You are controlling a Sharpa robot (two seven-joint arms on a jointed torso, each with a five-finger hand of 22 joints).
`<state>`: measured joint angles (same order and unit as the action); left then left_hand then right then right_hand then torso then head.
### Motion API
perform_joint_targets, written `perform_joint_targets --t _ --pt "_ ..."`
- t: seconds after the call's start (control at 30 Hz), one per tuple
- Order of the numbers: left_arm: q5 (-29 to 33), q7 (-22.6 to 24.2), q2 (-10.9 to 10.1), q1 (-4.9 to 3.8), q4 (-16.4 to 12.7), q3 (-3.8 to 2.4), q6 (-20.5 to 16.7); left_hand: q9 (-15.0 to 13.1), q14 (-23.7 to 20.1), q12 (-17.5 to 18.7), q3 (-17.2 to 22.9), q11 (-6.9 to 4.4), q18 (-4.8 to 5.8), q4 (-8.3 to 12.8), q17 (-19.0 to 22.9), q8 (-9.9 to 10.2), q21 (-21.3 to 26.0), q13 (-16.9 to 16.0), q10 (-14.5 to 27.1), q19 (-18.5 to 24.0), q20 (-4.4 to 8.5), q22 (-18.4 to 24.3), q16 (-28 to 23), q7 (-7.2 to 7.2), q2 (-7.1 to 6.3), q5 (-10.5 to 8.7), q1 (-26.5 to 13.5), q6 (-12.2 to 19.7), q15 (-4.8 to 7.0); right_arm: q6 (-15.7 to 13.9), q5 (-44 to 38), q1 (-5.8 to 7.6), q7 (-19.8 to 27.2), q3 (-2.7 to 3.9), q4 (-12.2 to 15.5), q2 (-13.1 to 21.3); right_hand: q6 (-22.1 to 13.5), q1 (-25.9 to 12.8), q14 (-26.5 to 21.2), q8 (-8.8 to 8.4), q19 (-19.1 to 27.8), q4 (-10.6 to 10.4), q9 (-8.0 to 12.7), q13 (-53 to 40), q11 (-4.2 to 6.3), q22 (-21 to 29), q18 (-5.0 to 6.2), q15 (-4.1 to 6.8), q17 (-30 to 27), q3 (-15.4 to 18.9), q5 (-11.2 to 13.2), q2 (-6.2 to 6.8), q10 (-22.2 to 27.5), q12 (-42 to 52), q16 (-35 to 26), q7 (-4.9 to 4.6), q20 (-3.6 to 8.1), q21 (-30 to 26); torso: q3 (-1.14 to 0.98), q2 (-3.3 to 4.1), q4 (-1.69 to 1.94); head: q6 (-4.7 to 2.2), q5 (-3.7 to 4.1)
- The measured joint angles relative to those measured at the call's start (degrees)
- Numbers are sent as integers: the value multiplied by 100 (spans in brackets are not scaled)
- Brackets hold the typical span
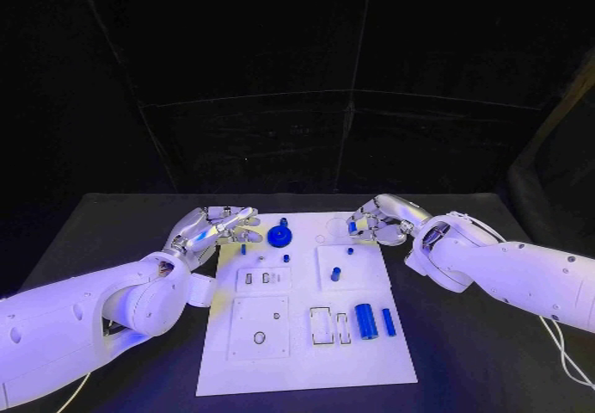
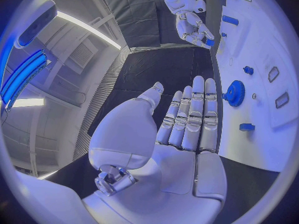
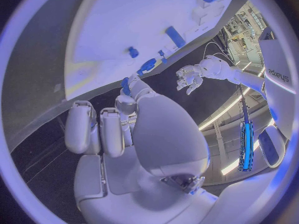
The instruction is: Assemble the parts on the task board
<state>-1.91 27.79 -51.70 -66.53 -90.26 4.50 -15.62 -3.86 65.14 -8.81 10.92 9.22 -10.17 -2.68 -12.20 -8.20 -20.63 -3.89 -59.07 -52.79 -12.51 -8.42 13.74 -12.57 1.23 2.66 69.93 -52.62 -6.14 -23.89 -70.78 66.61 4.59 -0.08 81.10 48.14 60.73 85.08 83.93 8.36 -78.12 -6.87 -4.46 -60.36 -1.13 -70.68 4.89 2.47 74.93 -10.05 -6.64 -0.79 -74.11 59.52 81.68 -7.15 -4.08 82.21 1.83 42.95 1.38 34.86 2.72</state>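
Note:
The white task board [image 1: 310, 361] lies mid-table. A blue gear [image 1: 280, 235] stands near its far left corner, with small blue pegs [image 1: 286, 257] close by. My left hand [image 1: 223, 225] hovers at the board's far left edge, beside the gear [image 2: 234, 93]; its fingers [image 2: 193, 114] are stretched out and hold nothing. My right hand [image 1: 378, 219] is over the board's far right corner. Its thumb and a finger pinch a small blue part [image 3: 126, 86], which also shows in the left wrist view [image 2: 210, 42]. A blue cylinder [image 1: 366, 319] and a blue bar [image 1: 388, 321] lie at the near right.
Raised white plates with slots and holes [image 1: 263, 325] cover the board's left side, and another plate carries an upright blue peg [image 1: 334, 274]. Black table [image 1: 471, 361] surrounds the board on all sides. A cable [image 1: 564, 353] trails at the right.

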Motion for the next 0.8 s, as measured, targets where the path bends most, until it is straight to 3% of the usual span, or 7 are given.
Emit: perform_joint_targets --t 0.2,0.37,0.67,0.8 --pt "53 -1 -18 -9 -38 0 -11 0 0 23 0 20 0 0 -6 21 0 0 -20 0 0 8 -28 0 24 0 24 0 0 -29 -102 16 -548 2 563 -278 0 -6 0 -1 0 22 0 48 0 17 0 0 0 -23 12 -5 0 -61 0 0 0 0 25 -27 12 36 -62" --pt "132 -1 -35 -25 -59 -1 -27 0 0 23 0 20 0 0 -5 21 0 0 -20 0 0 13 -28 0 24 0 24 0 0 -17 -303 20 -992 -3 733 -655 0 -6 0 -1 20 32 0 84 -13 24 -1 0 0 -33 32 -5 13 -85 0 0 20 0 41 -34 15 59 -109" --pt "215 -1 -48 -52 -72 -2 -44 0 0 22 8 20 0 26 -5 21 21 0 -20 0 0 17 -52 0 24 0 24 0 0 92 -772 -4 -1560 -9 680 -1250 0 -53 0 -1 20 9 0 104 -22 43 -1 0 -1 -57 -16 33 22 -120 -22 0 20 0 45 -35 19 112 -183" --pt "234 -1 -47 -65 -75 -2 -53 0 0 43 1 20 0 33 -11 21 22 0 -20 0 0 26 -83 -3 24 0 24 -3 0 165 -980 -21 -1734 -125 612 -1437 0 -76 0 -1 20 9 0 123 -22 43 -1 0 -1 -87 -40 41 22 -147 -22 0 20 0 43 -35 15 125 -214"
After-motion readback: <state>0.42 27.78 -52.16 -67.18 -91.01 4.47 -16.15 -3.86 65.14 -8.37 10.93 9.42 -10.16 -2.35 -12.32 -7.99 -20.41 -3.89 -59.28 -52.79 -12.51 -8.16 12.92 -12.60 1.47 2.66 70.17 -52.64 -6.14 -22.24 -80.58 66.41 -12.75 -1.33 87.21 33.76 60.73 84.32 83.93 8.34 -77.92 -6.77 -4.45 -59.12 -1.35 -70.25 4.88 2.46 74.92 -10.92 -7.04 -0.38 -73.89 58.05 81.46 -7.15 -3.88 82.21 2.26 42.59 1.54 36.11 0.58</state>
